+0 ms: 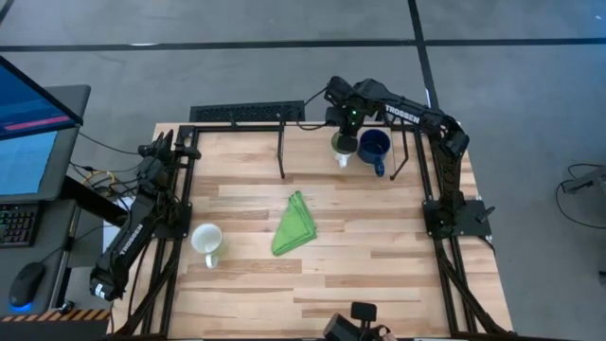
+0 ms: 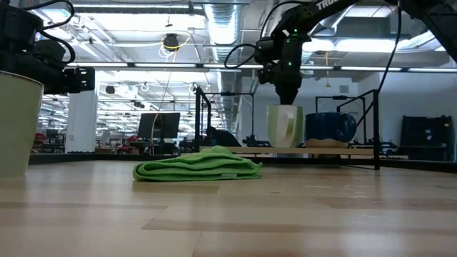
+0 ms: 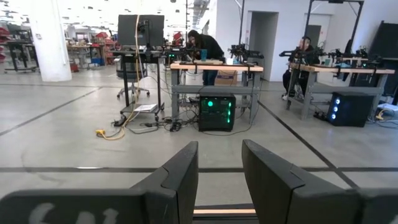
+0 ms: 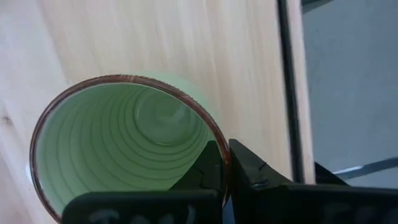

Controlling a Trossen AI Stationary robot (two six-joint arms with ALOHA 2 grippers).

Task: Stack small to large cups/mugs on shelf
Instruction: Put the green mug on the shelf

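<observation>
Where the right claw pinches it, the green mug's rim is hidden.

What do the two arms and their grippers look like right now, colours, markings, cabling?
Both arms are dark, near black. The right arm carries white TROSSEN lettering and a green light near its wrist; a black cable loops beside it. The right gripper has flat, dark, angular fingers, like the left gripper. The left arm looks similarly dark and jointed.

The white mug is cut off by the low view's edge, its handle unseen.
</observation>
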